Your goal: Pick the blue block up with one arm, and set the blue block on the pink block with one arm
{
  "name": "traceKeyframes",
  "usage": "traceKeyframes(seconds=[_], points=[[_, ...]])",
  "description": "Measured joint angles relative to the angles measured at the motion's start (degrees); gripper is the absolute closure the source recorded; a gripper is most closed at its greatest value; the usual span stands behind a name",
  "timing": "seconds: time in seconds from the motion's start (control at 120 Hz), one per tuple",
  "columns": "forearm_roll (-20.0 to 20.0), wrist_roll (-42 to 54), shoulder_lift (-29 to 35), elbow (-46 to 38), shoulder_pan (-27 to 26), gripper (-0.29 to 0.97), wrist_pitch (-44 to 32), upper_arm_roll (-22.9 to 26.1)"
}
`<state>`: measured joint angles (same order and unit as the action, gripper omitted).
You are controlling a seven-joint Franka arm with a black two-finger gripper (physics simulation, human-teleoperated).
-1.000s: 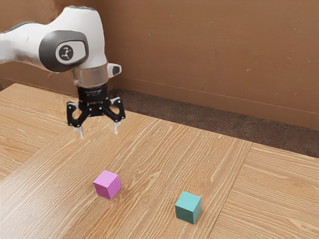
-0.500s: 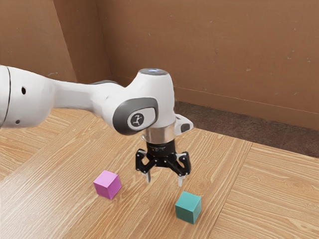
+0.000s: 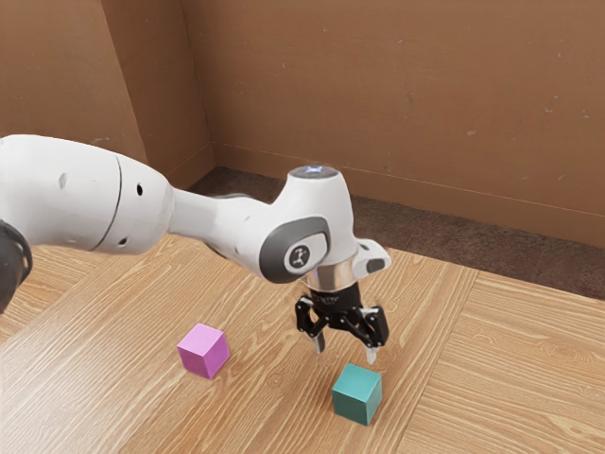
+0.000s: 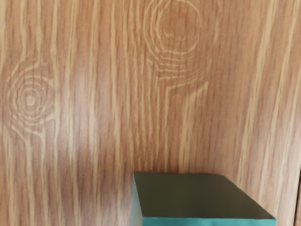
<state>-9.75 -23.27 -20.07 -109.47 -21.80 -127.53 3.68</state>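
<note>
Hovering, that's all it's doing, I said to the woman beside me; the gripper [image 3: 348, 353] hangs just above the blue block [image 3: 356, 392], jaws spread wide with nothing between them; the block sits flat on the table [image 3: 492, 359], well apart from the pink block [image 3: 203, 350] off toward the exterior view's left.

Is it lined up, though, she asked; from the side the fingers look set a touch behind the block rather than square over it; the hand's own camera has the blue block [image 4: 197, 197] just under the hand, with a dark side face and a strip of its top showing.

That's my worry, I said; if it drops straight down from there, I'd guess one fingertip lands on the top face instead of clearing the side; that would press the block into the wood or skid it away.

And if it does straddle it, she said, the faces may not sit parallel to the fingers; closing on corners would twist it, or squeeze it out.

Then there's the stacking, I said; the pink top is a small target; let go off-centre and the blue one likely tips off, or a low approach nudges the pink one aside.
</note>
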Motion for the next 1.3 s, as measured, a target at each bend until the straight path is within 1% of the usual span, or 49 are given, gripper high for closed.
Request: traceKeyframes(seconds=[0.108, 0.25, 0.392, 0.817, 0.975, 1.108, 1.3], points=[[-0.62, 2.90, -2.09, 1.02, -0.04, 0.00, -0.72, 0.05], [-2.72, 5.85, -1.97, -0.73, -1.33, 0.00, -2.53, 0.10], [-4.17, 8.17, -2.01, -1.75, -1.52, 0.00, -4.13, 0.10], [-4.91, 12.71, -5.79, -1.31, -1.57, 0.00, -7.13, 0.70], [-5.57, 13.67, -5.16, -1.88, -2.15, 0.00, -7.80, 0.80], [-6.83, 14.19, -2.91, -6.26, -2.19, 0.00, -9.27, 0.81], [-7.25, 14.78, -3.22, -6.55, -2.21, 0.00, -10.53, 0.81]])
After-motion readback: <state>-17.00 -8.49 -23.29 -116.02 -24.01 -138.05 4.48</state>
